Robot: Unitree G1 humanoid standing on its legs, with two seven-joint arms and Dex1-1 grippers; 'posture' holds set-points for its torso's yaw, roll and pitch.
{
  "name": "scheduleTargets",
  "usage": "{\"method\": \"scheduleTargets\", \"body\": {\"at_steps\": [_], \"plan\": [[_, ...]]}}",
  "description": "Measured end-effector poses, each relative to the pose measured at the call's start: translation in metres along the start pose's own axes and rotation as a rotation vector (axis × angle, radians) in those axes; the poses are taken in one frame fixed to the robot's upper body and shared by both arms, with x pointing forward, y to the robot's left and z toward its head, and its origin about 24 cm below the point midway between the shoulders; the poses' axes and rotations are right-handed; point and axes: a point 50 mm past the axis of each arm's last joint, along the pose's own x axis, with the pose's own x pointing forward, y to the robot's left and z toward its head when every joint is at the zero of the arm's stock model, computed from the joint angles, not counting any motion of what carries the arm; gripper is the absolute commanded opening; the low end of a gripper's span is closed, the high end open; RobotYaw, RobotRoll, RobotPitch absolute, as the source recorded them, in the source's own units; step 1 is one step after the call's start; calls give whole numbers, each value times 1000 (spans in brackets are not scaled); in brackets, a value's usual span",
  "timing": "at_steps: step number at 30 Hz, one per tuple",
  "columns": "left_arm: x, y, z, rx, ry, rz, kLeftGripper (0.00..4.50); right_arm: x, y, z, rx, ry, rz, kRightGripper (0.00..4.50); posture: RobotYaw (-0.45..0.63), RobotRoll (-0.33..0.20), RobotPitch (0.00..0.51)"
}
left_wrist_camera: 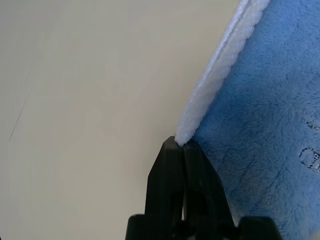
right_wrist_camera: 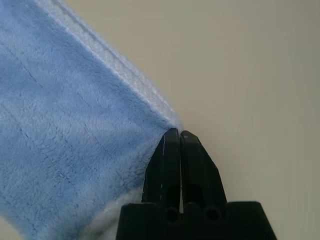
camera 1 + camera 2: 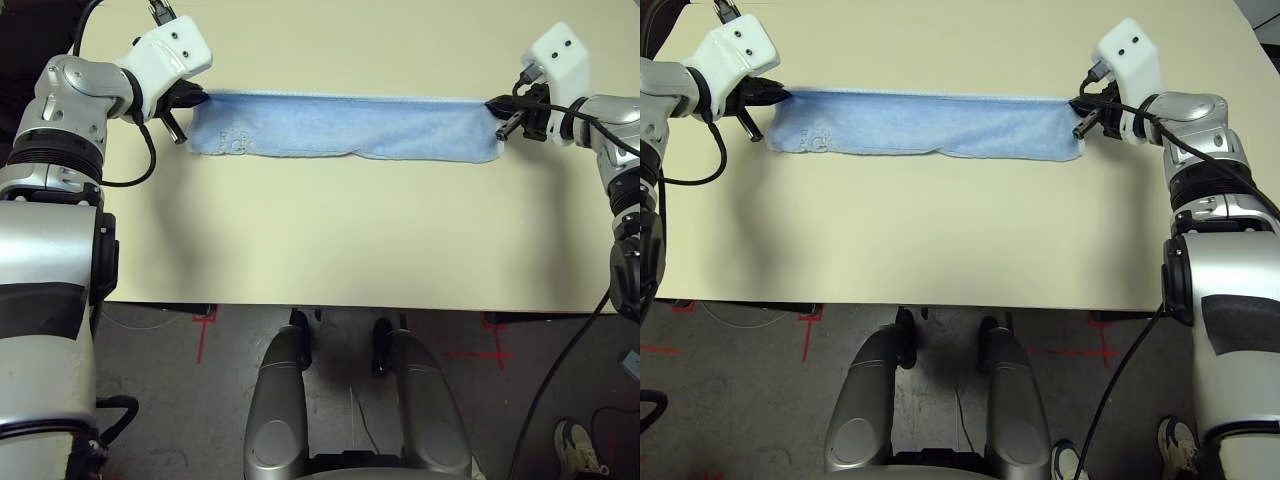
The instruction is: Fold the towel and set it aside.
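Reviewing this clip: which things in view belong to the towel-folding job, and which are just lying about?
Part of the job:
- towel, stretched in a band across the table
- left pincer, shut on one end
- right pincer, shut on the other end

Lying about:
- shoe on the floor
- red tape marks on the floor

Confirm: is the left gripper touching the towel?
Touching. The left wrist view shows the left gripper shut on the white-edged corner of the towel.
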Motion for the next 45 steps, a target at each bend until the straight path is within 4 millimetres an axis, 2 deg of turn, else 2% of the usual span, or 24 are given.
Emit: {"method": "scheduleTargets", "body": {"at_steps": [3,5,8,13,16,21,26,29,32,38,45], "plan": [[2,-2,-1,0,2,9,65,1,1,-1,3,2,-7,0,34,0,341],[4,-4,-2,2,8,11,477,2,1,-1,-4,-4,-10,547,33,0,343],[5,-4,-4,0,19,32,1413,2,2,0,4,-22,1,1498,33,0,343],[4,-2,-3,-10,8,52,3408,1,0,4,18,-69,-15,3455,34,0,341],[2,0,-2,-31,-29,71,4471,-3,-5,10,34,-158,-67,4463,38,0,342],[-5,7,7,-112,-188,80,4471,-10,-10,22,165,-364,-58,4463,41,0,344],[-18,4,26,-276,-475,-197,4471,-15,-7,29,375,-519,85,4463,48,0,347],[-22,-5,27,-326,-583,-354,4471,-20,-3,16,517,-556,122,4463,49,0,349],[-19,-24,18,-353,-622,-448,4471,-23,8,-3,666,-540,163,4463,39,0,347],[-13,-61,5,-345,-643,-484,4471,-30,25,-7,909,-518,174,4463,28,0,346],[-15,-67,3,-296,-642,-458,4471,-38,36,-5,1134,-467,265,4463,26,0,352]]}}
